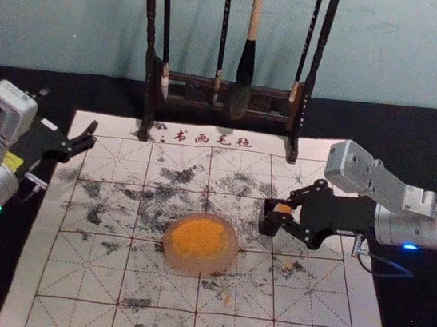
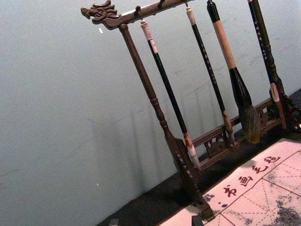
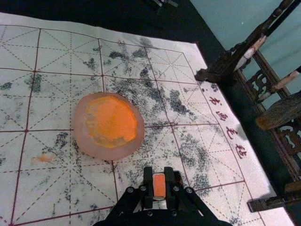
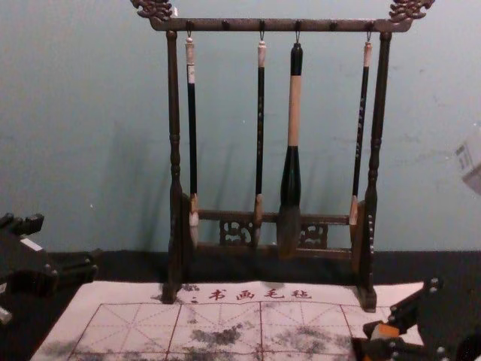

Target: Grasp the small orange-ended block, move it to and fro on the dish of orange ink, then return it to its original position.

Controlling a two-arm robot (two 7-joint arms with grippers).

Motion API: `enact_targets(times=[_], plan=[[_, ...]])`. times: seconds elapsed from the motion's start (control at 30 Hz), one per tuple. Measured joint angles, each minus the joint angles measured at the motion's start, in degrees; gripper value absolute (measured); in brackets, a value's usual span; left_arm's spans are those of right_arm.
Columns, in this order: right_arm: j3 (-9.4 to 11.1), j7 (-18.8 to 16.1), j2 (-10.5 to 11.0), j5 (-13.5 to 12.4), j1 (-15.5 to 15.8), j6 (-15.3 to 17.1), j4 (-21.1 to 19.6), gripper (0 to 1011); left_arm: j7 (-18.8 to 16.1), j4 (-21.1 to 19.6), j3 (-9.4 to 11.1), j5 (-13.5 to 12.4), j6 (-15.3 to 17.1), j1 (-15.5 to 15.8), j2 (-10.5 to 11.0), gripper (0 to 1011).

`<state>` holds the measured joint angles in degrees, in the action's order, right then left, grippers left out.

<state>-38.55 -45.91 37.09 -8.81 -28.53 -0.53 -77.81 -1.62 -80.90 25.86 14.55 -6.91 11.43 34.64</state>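
Fingers (image 3: 148, 179) of the right gripper (image 3: 159, 180) pinch the orange-ended block (image 3: 159, 186) beside the ink dish (image 3: 81, 125), presumably the setting-down step, with release next; the left gripper (image 1: 70, 110), at far left, is spread.

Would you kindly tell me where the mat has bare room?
Free but for stains: the squares in front of the dish, to its left, and between it and the brush rack. Crowded: right of the dish, where the right gripper holds the orange-ended block by a dark box, and the far left, near the left gripper.
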Motion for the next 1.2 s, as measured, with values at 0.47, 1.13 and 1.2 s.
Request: enact_targets(times=[0.47, 1.13, 1.2], plan=[[-0.14, 0.62, -0.91, 0.29, -0.15, -0.08, 1.03, 139, 0.0, 0.0, 0.0, 0.0, 0.0, 0.0, 0.0, 1001], [-0.07, 0.47, -0.79, 0.19, -0.15, -0.08, 0.91, 611, 0.0, 0.0, 0.0, 0.0, 0.0, 0.0, 0.0, 1001], [-0.06, 0.46, -0.78, 0.18, -0.15, -0.08, 0.9, 689, 0.0, 0.0, 0.0, 0.0, 0.0, 0.0, 0.0, 1001]])
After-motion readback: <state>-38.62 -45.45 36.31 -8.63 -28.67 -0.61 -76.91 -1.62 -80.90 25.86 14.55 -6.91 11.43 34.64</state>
